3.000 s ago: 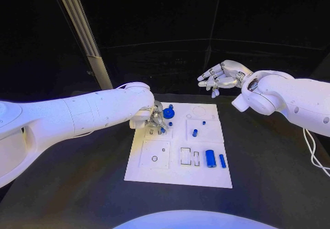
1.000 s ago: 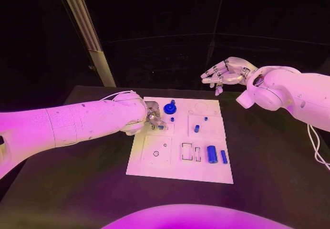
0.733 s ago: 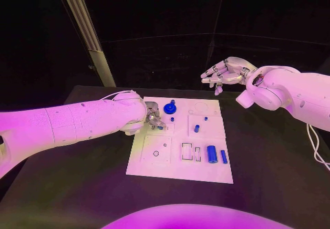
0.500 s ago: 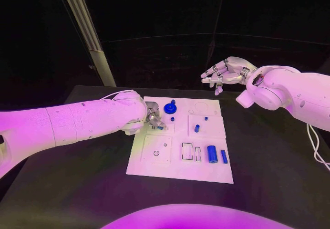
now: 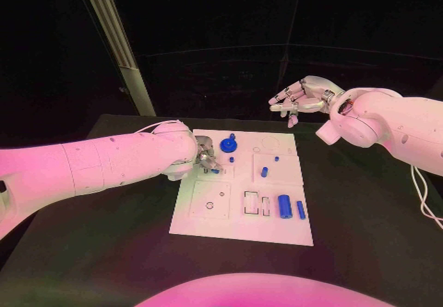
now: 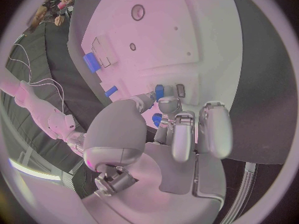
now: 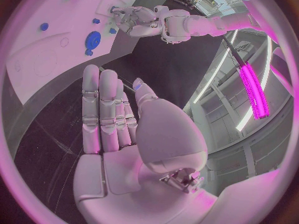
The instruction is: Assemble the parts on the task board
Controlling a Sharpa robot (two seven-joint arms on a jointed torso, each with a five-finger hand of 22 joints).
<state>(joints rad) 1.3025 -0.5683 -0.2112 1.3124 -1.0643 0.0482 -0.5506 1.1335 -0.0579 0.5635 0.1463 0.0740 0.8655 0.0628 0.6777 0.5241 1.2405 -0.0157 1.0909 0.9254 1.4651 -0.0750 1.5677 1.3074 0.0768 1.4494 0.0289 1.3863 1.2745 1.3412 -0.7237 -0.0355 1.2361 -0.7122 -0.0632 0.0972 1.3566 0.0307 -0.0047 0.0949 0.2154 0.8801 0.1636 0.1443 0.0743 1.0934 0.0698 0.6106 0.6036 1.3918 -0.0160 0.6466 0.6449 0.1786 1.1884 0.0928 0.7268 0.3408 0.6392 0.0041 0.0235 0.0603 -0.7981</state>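
The white task board (image 5: 242, 225) lies in the middle of the table. My left hand (image 5: 207, 157) rests low over the board's far left part and pinches a small blue peg (image 6: 159, 91) between thumb and a fingertip, beside a dark slot (image 6: 181, 89). A round blue knob (image 5: 228, 146) stands just beyond it. A short blue peg (image 5: 264, 171) sits mid-board. A thick blue cylinder (image 5: 284, 206) and a thin one (image 5: 300, 210) lie at the right. My right hand (image 5: 300, 98) hangs raised beyond the board's far right corner, fingers spread and holding nothing.
A pale upright post (image 5: 118, 57) stands behind the table's far left. The board has a round hole (image 5: 209, 206) and rectangular recesses (image 5: 250, 203) in its near half. Dark tabletop (image 5: 102, 243) surrounds the board on all sides.
My left hand has stayed at the same spot on the board with the peg in its fingertips. The right hand has stayed raised.
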